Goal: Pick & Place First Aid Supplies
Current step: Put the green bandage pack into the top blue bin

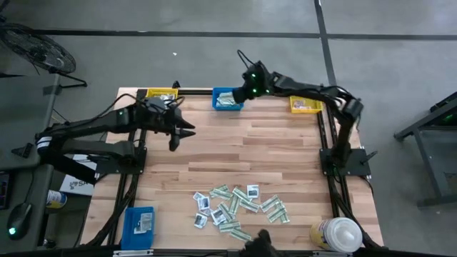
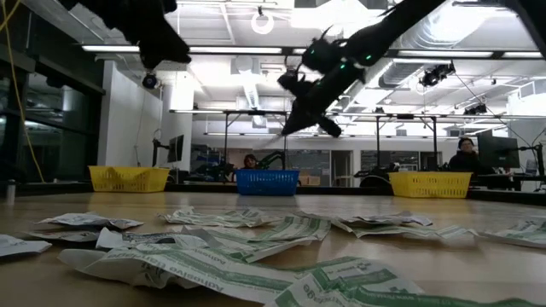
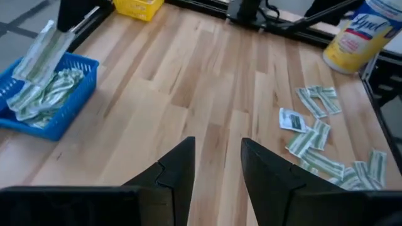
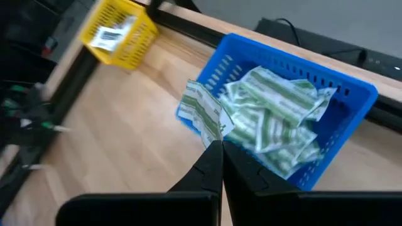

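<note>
First aid supplies at the far edge of the worktop [image 1: 271, 143]: a green-and-white strip packet [image 4: 202, 113] is pinched in the closed right claw [image 4: 217, 150], held just above the near rim of the middle blue bin [image 4: 326, 100]; that bin already holds a heap of green-striped packets [image 4: 276, 113]; a yellow bin [image 4: 119, 37] with a white packet inside stands farther along the same edge, another yellow bin [image 1: 305, 106] at the opposite far corner. Left claw [image 3: 217, 166] hangs over bare wood near the far-left part of the worktop, fingers parted and empty; loose packets [image 1: 235, 207] lie scattered near the front edge, well apart from both claws; a white-capped bottle [image 1: 335, 234] stands at the front right corner, a blue bin [image 1: 139, 225] at the front left.
</note>
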